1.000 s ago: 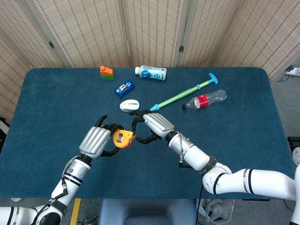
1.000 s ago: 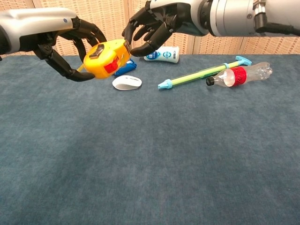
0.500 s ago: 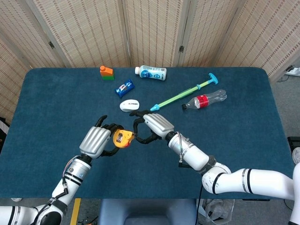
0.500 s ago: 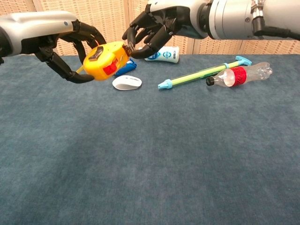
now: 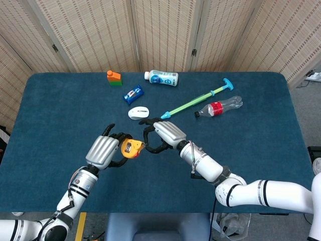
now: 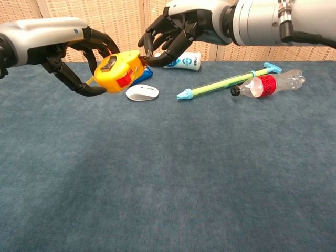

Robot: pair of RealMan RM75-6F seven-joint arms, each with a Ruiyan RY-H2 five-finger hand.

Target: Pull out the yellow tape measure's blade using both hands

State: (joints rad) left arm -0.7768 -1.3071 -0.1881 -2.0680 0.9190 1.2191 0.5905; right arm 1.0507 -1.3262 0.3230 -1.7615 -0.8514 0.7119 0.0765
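Chest view: left robot hand (image 6: 79, 58) grips tape measure (image 6: 118, 72).

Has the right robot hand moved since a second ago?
Yes, slightly: in the chest view the right robot hand has closed in on the yellow tape measure, shifting down relative to the white bottle.

We are seeing the yellow tape measure (image 6: 118, 72) hanging above the blue table, tilted, its red button facing the chest camera and a black patch on top. It is sitting low and left of centre in the head view, blade not visibly drawn out.
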